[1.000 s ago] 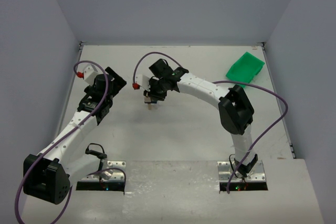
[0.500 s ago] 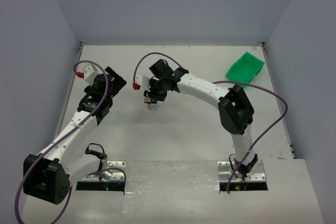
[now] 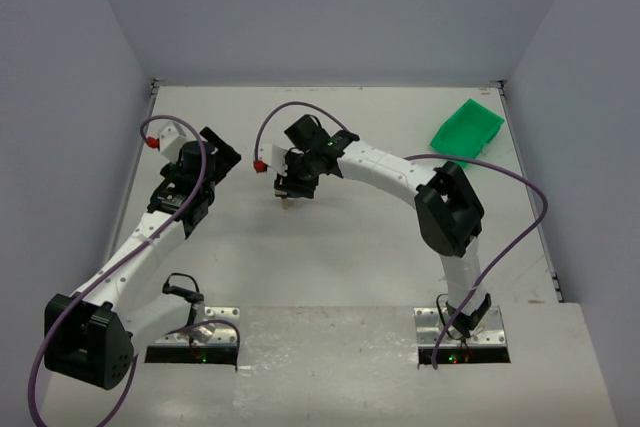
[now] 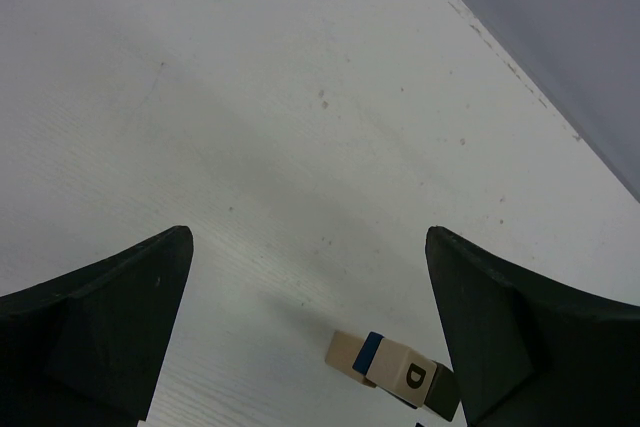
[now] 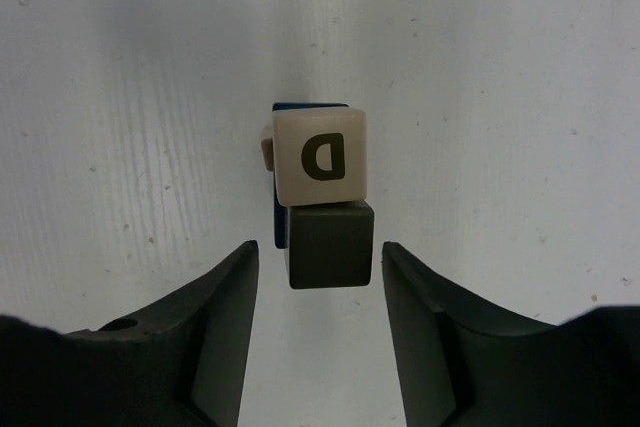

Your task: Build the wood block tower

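1. The wood block tower [image 3: 288, 198] stands on the biggest thing here, the white table [image 3: 350, 242], left of its middle; every place below is told from this tower.
2. The right arm reaches in from the tower's near right side and ends directly over it; the left arm lies well off to the tower's left.
3. The green bin [image 3: 467, 127] sits far to the tower's right, toward the back wall, well apart from it.
4. The right gripper [image 5: 318, 247] has its jaws partly spread on either side of the tower; bare table shows between each finger and the blocks, so nothing is held.
5. The left gripper [image 4: 308, 237] has its jaws wide and holds nothing; the tower [image 4: 395, 372] appears low between its fingers.
6. In the right wrist view, the tower [image 5: 320, 187] shows a tan block marked D touching a dark block, with blue behind them; I cannot tell how many tiers there are.
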Motion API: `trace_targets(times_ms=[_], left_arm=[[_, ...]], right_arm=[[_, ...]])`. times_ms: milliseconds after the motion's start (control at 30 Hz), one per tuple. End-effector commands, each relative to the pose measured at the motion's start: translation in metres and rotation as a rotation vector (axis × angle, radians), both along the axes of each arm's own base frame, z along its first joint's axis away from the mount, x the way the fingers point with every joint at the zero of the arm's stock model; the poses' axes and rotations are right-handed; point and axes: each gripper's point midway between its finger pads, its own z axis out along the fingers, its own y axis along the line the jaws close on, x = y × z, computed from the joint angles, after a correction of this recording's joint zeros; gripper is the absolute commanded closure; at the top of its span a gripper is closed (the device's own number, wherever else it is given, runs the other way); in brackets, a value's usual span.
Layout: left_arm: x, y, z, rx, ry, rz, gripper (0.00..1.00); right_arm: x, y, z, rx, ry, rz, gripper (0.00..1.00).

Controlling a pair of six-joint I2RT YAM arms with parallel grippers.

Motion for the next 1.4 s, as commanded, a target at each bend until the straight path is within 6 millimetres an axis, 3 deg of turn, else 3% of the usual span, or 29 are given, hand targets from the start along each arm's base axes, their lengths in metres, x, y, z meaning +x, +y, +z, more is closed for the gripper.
trace_targets(times_ms=[0, 33, 67, 100, 267, 433, 467, 533, 567, 633, 700, 867, 1100, 1367], left_arm=[[0.007, -0.002, 0.023, -0.013, -0.074, -0.015, 0.0], [0.007, -0.003, 0.022, -0.014, -0.073, -0.02, 0.0], [0.007, -0.004, 0.023, -0.016, -0.073, -0.027, 0.0], [0.007, -0.005, 0.023, -0.018, -0.073, -0.031, 0.0], [0.011, -0.015, 0.021, -0.033, -0.06, -0.081, 0.0], [0.011, -0.019, 0.011, -0.037, -0.014, -0.097, 0.0], [0.01, -0.018, 0.009, -0.037, -0.003, -0.095, 0.0], [0.009, -0.019, 0.001, -0.042, 0.027, -0.09, 0.0], [0.007, -0.019, -0.006, -0.043, 0.055, -0.092, 0.0], [0.004, -0.02, -0.019, -0.052, 0.102, -0.089, 0.0], [-0.001, -0.025, -0.034, -0.066, 0.142, -0.11, 0.0], [-0.01, -0.024, -0.065, -0.069, 0.231, -0.096, 0.0], [-0.031, -0.024, -0.1, -0.068, 0.346, -0.112, 0.0], [-0.026, -0.062, -0.12, -0.137, 0.318, -0.336, 0.0]], right_arm=[[0.004, 0.01, 0.03, 0.069, -0.056, 0.002, 0.42], [0.004, 0.01, 0.032, 0.073, -0.059, 0.002, 0.37], [0.004, 0.01, 0.035, 0.076, -0.064, 0.001, 0.23], [0.004, 0.01, 0.037, 0.078, -0.068, 0.004, 0.02], [0.0, 0.005, 0.049, 0.092, -0.086, 0.007, 0.01], [-0.014, -0.012, 0.059, 0.107, -0.106, -0.004, 0.01], [-0.019, -0.021, 0.048, 0.088, -0.097, -0.017, 0.01], [-0.018, -0.025, 0.067, 0.143, -0.15, -0.051, 0.01], [-0.019, -0.031, 0.062, 0.152, -0.151, -0.083, 0.01], [-0.021, -0.041, 0.072, 0.206, -0.152, -0.149, 0.01], [-0.022, -0.055, 0.063, 0.241, -0.095, -0.264, 0.01], [0.0, -0.088, 0.06, 0.332, -0.073, -0.588, 0.01], [0.011, -0.107, 0.037, 0.395, 0.033, -0.763, 0.01], [0.023, -0.115, 0.022, 0.383, -0.001, -0.814, 0.01]])
